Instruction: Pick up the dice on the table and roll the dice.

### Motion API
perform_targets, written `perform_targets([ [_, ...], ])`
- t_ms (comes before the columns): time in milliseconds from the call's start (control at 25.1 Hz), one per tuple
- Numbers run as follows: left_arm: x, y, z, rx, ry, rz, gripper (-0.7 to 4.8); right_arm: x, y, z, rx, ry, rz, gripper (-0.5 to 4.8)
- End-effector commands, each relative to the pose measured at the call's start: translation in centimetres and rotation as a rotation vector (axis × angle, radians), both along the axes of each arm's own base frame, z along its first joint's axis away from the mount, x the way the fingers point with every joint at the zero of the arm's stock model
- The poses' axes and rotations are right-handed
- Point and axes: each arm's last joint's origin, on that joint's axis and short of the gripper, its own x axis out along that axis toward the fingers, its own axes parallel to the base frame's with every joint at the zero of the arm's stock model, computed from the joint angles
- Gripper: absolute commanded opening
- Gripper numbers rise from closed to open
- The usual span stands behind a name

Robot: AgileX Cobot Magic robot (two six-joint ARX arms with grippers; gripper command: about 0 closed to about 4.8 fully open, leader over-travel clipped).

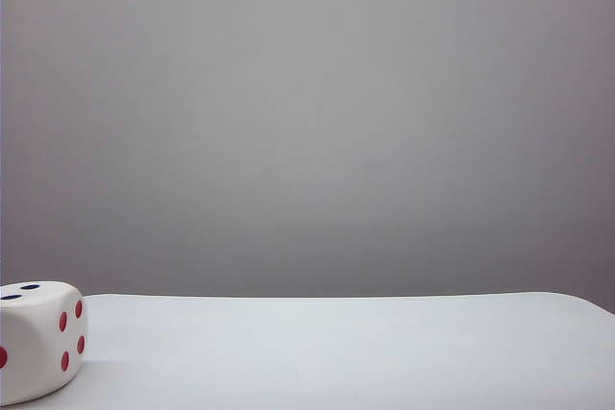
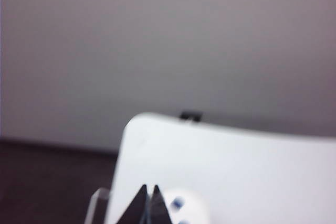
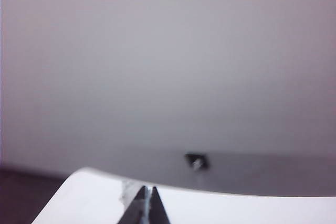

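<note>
While the dice [image 1: 38, 341] is sitting at the far left of the table [image 1: 365, 352] in the exterior view, its left side and base cut off by the frame, the rest of the white surface is lying open out to the rounded right corner. In the left wrist view the left gripper [image 2: 148, 188] is showing its tips pressed together, holding nothing, just beside the blurred dice [image 2: 186, 208] near a table corner. The right gripper [image 3: 147, 189] is likewise closed and empty above the table's edge [image 3: 94, 174]; both wrist views are soft, with a small dark object [image 3: 197, 161] hard to identify.
</note>
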Motion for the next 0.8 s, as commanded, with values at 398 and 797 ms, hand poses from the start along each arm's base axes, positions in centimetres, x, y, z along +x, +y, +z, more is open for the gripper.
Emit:
perform_targets([
  [398,1.4,0.0,3.1,0.105,0.193,0.017,-0.05,11.6,16.0,-0.8,-0.069,0.208,0.584,0.01],
  [797,1.2,-0.6,2.4,0.121,0.269,-0.226,-0.05,12.4,27.4,-8.8,-0.180,0.409,0.733,2.79],
])
